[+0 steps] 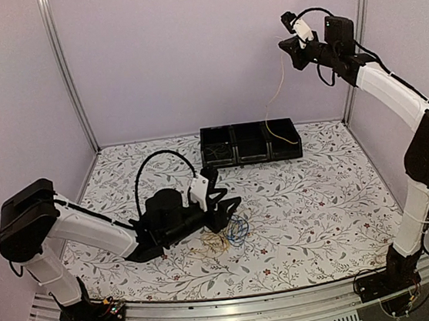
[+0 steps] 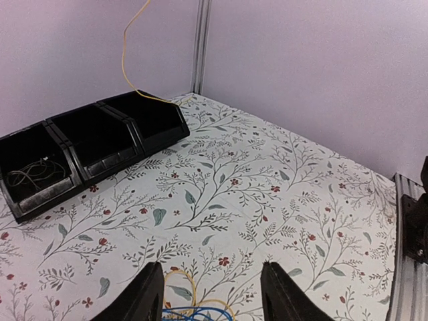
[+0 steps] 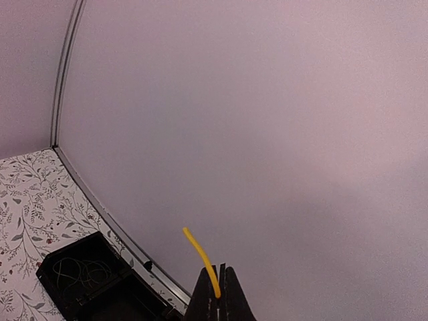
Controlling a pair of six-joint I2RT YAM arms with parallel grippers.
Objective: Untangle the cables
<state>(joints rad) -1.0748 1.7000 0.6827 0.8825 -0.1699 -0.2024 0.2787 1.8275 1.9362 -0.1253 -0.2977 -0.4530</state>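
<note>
Right end effector (image 1: 289, 43) is up high near the back wall, jaws pressed together on a yellow cable (image 1: 275, 91). In the right wrist view a short stub of this cable sticks out past the closed tips. Below the grip the yellow cable hangs slack. Its lower end rests in the black bin almost straight beneath that end effector. That bin is the end one in a row of three black bins (image 1: 250, 142) at the back of the worktop (image 1: 321, 210).

Left end effector (image 2: 208, 271) sits low over the worktop, jaws half open, gripping nothing.

The tangle of cables (image 1: 225, 238) lies on the worktop directly under and just in front of this end effector. Yellow-orange loops and blue loops can be made out, crossing one another. In the left wrist view a yellow loop and a blue strand show at the bottom edge between the two fingers (image 2: 144, 297). Cannot tell whether the fingers touch the tangle.

A whitish cable (image 2: 30, 175) lies loosely coiled in the bin at the opposite end of the row from the one holding the yellow cable. It is ahead and to the left of the left end effector, well apart from the tangle.
</note>
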